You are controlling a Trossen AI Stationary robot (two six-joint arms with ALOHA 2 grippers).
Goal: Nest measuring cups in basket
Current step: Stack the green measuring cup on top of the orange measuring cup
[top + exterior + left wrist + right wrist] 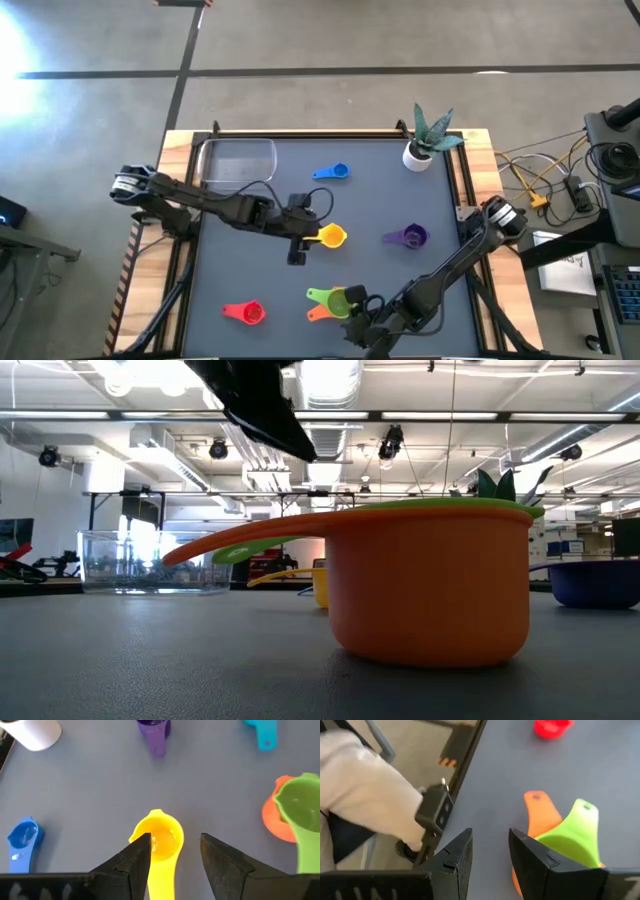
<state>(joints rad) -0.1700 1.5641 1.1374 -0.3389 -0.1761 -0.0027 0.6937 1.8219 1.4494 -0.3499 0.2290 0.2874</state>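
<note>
A yellow measuring cup (pixel 160 837) rests on its base on the grey table, near the middle (pixel 332 236). My left gripper (pixel 172 842) slants down over it, open, with one finger on each side of where the handle joins the bowl. I see no touch. A green cup (pixel 575 837) sits nested in an orange cup (pixel 430 590) near the table's front edge, their handles splayed apart. My right gripper (pixel 490 837) stands open just on their near side (pixel 352 312), with only bare table between its fingers. The clear basket (pixel 238 163) stands at the far left corner.
Single cups lie apart on the table: blue (pixel 333 172) at the far middle, purple (pixel 408 237) at the right, red (pixel 245 312) at the near left, teal (pixel 262 732) to the right of the green one. A white plant pot (pixel 420 150) stands at the far right corner.
</note>
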